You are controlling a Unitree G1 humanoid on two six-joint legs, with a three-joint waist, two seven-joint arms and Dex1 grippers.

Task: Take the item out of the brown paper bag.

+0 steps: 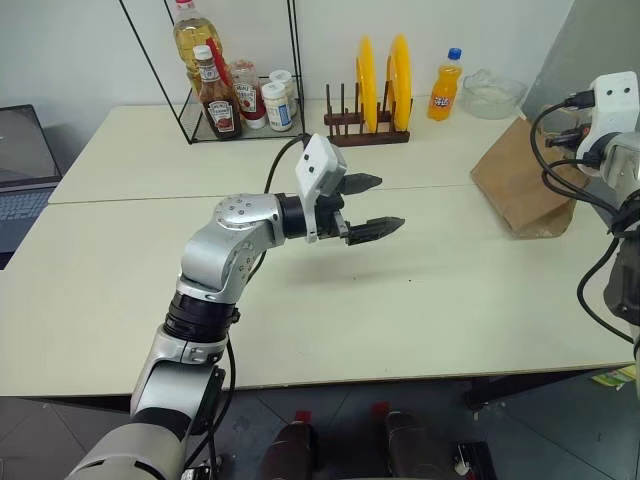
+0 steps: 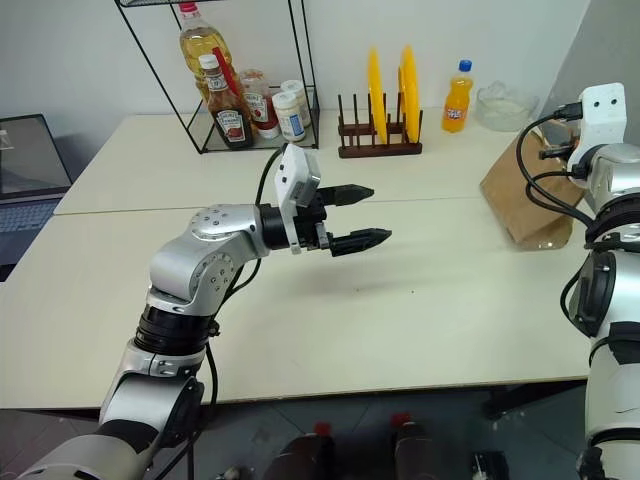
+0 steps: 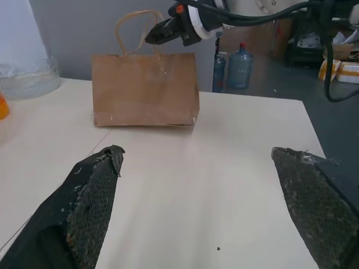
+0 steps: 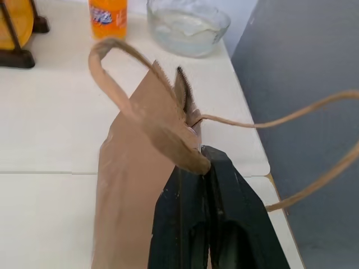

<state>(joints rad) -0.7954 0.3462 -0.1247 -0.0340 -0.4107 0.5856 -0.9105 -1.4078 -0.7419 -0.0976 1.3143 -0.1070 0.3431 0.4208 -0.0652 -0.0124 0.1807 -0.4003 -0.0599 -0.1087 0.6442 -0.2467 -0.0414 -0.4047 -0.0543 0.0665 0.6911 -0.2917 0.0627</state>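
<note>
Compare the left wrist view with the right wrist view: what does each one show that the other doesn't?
Left wrist view: the whole bag standing upright on the table, the left gripper wide open well short of it, and water jugs on the floor behind.

Right wrist view: a close look at the right gripper shut on a twine handle at the bag's top edge, plus the orange soda.

Both: the bag, its handles, the right gripper at its top, and the glass bowl.
</note>
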